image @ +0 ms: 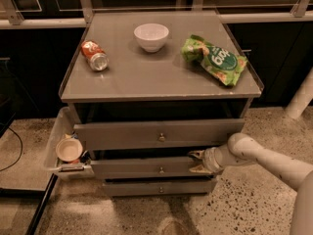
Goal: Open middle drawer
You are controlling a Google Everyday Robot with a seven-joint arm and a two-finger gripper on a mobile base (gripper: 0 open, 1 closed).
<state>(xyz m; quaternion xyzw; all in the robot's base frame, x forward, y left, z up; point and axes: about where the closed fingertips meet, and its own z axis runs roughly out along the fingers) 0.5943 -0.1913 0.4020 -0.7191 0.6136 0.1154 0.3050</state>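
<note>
The middle drawer (146,169) is the mid-sized grey front with a small round knob (161,170), between the wide top front (156,133) and the narrow bottom front (156,187). It stands out slightly from the cabinet. My gripper (197,162) reaches in from the right on a white arm (264,158) and is at the right end of the middle drawer front. Its fingers (195,154) are closing on the top right edge of that front.
On the cabinet top (146,77) lie an orange can (95,55) on its side, a white bowl (151,36) and a green chip bag (215,58). A side tray (54,141) on the left holds a small cup (69,149). A black cable lies on the floor at left.
</note>
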